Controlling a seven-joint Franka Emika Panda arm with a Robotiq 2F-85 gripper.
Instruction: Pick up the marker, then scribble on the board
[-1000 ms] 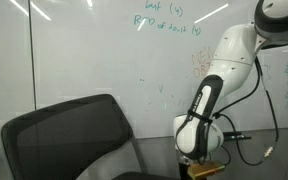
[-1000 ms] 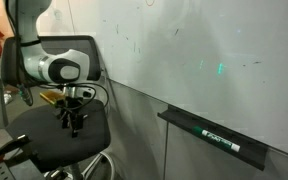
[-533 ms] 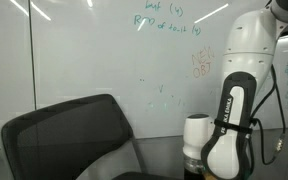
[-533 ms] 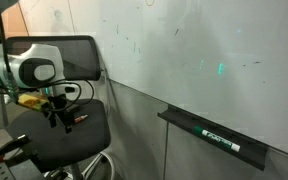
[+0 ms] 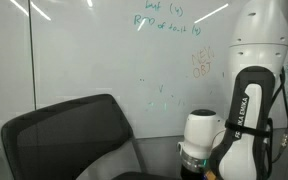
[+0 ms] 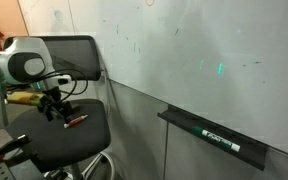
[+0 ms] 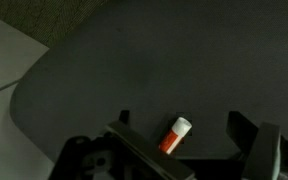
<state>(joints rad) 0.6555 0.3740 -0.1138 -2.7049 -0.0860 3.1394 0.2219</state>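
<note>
1. The marker (image 7: 174, 137) lies on the dark chair seat (image 7: 104, 70). In the wrist view it is in the lower middle of the frame. It has a red body and a white tip, and the tip points up and a bit to the right.
2. In an exterior view the marker (image 6: 75, 120) is a small red stick at the lower left of the frame. It lies flat on the chair seat (image 6: 74, 145).
3. The gripper (image 7: 181, 121) hangs right over the marker, with its jaws wide apart. One finger (image 7: 134, 140) is on the left of the marker and one finger (image 7: 246, 128) is well off to its right. The jaws hold nothing. I cannot tell if the left finger touches the marker.
4. In an exterior view the gripper (image 6: 52, 110) is just to the upper left of the marker, low over the seat.
5. The white robot arm (image 6: 24, 66) bends down from the far left edge. In an exterior view the arm (image 5: 246, 110) fills the right side of the frame.
6. The black mesh chair back (image 6: 82, 55) stands behind the seat.
7. The board (image 6: 184, 50) is big, white and shiny. It fills the upper right.
8. In an exterior view the board (image 5: 84, 60) has green writing (image 5: 164, 22) at the top.
9. A dark tray (image 6: 199, 125) sticks out under the board, with a green and white pen (image 6: 219, 139) on it.
</note>
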